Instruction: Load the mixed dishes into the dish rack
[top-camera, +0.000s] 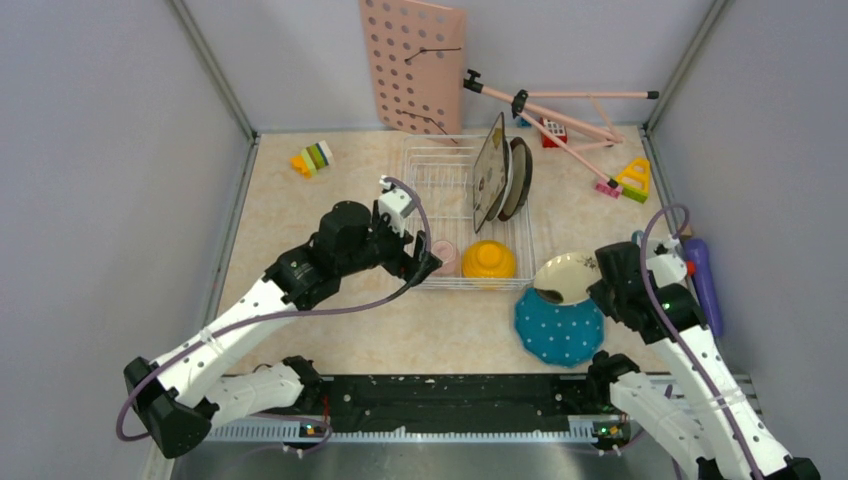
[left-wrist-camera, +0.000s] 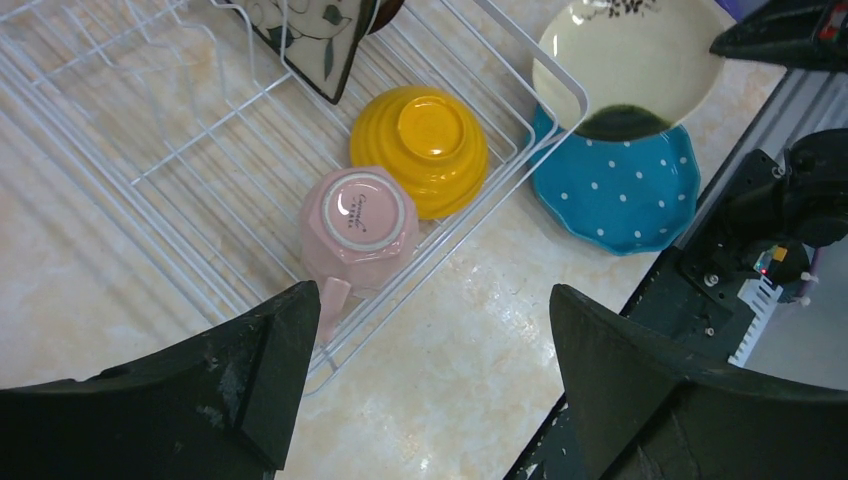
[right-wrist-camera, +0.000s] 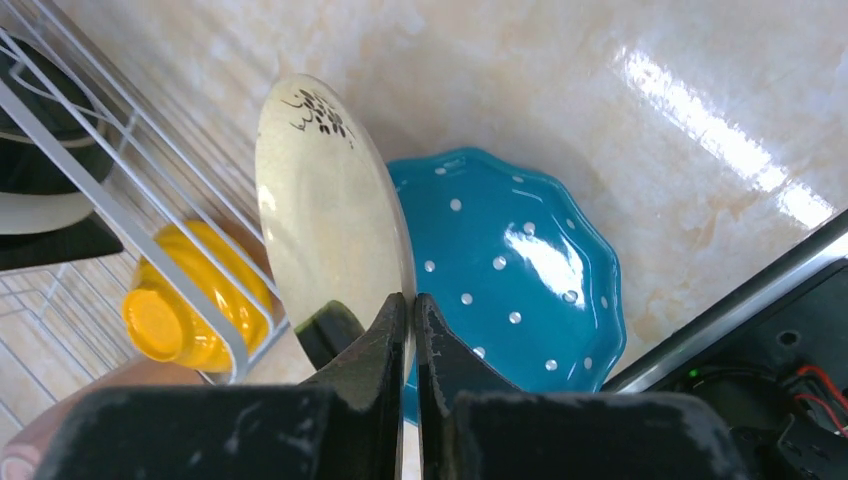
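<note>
The white wire dish rack (top-camera: 432, 172) holds a square floral plate (top-camera: 489, 170) and a brown-rimmed plate (top-camera: 518, 178) on edge. In its near end a yellow-orange bowl (left-wrist-camera: 420, 148) and a pink cup (left-wrist-camera: 356, 225) sit upside down. My left gripper (left-wrist-camera: 432, 295) hovers open and empty over the rack's near rail beside the cup. On the table right of the rack a teal white-dotted dish (right-wrist-camera: 520, 270) lies face up. My right gripper (right-wrist-camera: 411, 300) is shut on the rim of a cream plate (right-wrist-camera: 325, 210), tilted up over the teal dish.
A pink pegboard (top-camera: 412, 65) leans on the back wall, with a pink folding stand (top-camera: 560, 110) beside it. Toy blocks lie at the back left (top-camera: 312, 158) and back right (top-camera: 633, 180). A purple object (top-camera: 703, 280) lies by the right wall.
</note>
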